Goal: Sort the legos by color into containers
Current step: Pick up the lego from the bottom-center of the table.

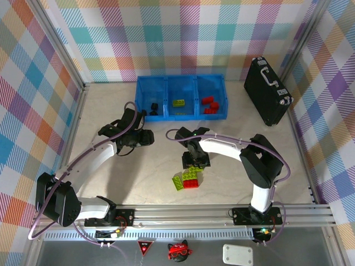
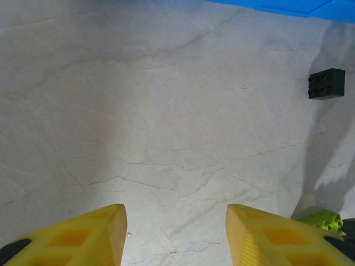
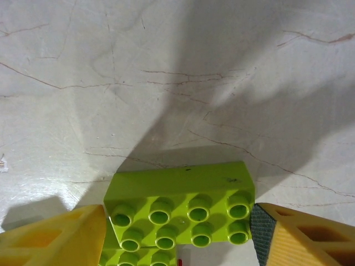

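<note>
The right fingers (image 3: 61, 238) sit low astride a green brick (image 3: 183, 202) on the counter (image 3: 166, 83), one at each short end, so that closing would take it along its length. Both appear to touch it, but whether they are clamping cannot be told. The brick is lime, with eight studs in two rows. It lies studs-up against a second green brick (image 3: 130, 256), with a red brick (image 1: 190, 183) beyond that one, well apart from the bins (image 1: 181, 78). The left fingers (image 2: 77, 235) hang released and empty over bare counter with a black brick (image 2: 326, 83) well off to one side. The bins hold black left, green middle, red right.
</note>
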Motion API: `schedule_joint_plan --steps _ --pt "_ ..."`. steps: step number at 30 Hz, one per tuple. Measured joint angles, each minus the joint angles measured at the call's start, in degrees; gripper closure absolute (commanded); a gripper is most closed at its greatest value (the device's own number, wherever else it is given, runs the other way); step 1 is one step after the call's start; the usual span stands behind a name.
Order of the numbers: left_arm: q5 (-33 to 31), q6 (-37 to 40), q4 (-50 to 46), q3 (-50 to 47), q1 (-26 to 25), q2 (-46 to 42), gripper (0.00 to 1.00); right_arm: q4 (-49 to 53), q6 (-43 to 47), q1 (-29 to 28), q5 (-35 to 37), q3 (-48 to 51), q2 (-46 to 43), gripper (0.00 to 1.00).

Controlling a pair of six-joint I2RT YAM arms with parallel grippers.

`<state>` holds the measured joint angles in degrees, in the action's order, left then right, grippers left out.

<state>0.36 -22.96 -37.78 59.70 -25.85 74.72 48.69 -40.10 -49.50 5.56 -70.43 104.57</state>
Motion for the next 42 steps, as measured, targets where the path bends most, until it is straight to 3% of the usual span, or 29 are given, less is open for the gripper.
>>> schedule_joint_plan --steps 27,42 --pt "-0.02 0.02 0.02 0.24 -0.66 0.35 0.49 -0.31 0.20 -0.02 0.07 -0.17 0.74 0.24" --pt "-0.46 0.02 0.00 0.46 -0.70 1.09 0.50 -0.87 0.28 -0.02 -0.22 -0.15 3.08 0.29"
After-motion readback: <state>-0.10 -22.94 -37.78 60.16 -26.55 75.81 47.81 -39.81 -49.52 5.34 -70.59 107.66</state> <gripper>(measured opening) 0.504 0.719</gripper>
